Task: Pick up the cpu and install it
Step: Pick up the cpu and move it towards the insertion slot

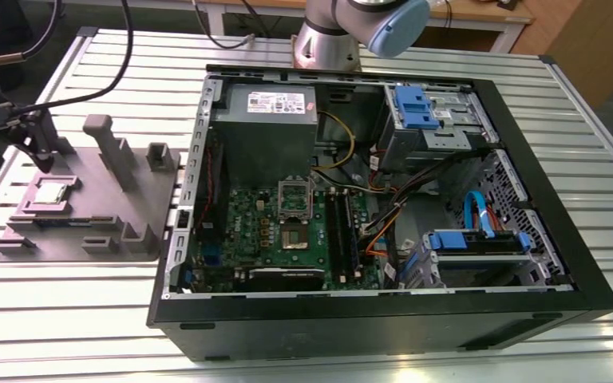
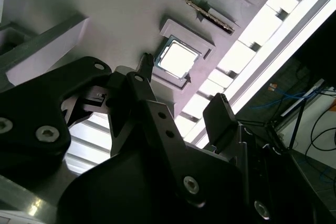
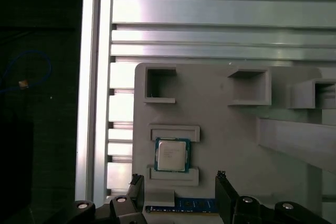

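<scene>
**My hand open above the cpu, chip in its fixture**

My hand (image 1: 41, 159) hangs over the grey fixture (image 1: 125, 239) at the exterior view's left, with its two black fingers apart and nothing between them. In both wrist views the fingers (image 3: 223, 192) stand on either side of an open gap, and the cpu (image 3: 172, 155) lies beyond that gap, clear of both tips. I am touching neither the chip nor the fixture.

The cpu (image 1: 51, 194) lies flat with its silver top up, in a shallow seat between two raised ledges (image 3: 174, 132) of the fixture. In the second wrist view the cpu (image 2: 176, 59) catches the light brightly, and my hand (image 2: 182, 87) is spread wider than the chip. Just beside the nearer ledge a blue strip of circuit board (image 3: 195, 204) lies on edge in a slot.

The fixture rests on the slatted metal tabletop (image 1: 104, 72). Just beside it, towards the exterior view's right, the open computer case (image 1: 392, 319) lies on its side. Inside it the green motherboard (image 1: 245, 214) faces up, well apart from the cpu, and the grey power supply (image 1: 266, 136) sits beyond the board
</scene>
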### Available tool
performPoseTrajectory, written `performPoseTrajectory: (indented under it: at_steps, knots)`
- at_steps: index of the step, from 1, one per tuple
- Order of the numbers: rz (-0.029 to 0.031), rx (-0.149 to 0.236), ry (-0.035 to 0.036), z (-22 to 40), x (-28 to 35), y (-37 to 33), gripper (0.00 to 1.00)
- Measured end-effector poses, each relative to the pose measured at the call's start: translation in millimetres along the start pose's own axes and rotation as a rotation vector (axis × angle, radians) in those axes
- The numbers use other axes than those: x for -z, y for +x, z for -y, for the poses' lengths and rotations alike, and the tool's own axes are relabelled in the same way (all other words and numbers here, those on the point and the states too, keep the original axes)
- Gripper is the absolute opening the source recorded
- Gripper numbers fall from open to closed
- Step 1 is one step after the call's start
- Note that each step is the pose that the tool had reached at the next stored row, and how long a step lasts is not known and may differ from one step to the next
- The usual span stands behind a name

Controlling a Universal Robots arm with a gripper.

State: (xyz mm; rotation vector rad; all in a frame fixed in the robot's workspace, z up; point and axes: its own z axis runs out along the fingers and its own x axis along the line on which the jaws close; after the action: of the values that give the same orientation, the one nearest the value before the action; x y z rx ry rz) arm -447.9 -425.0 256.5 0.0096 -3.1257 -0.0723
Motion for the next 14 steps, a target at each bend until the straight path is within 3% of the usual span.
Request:
performPoseTrajectory:
  at_steps: [14]
  knots:
    - [-0.0001, 0.0, 0.0, 0.2, -3.7, 0.0, 0.65]
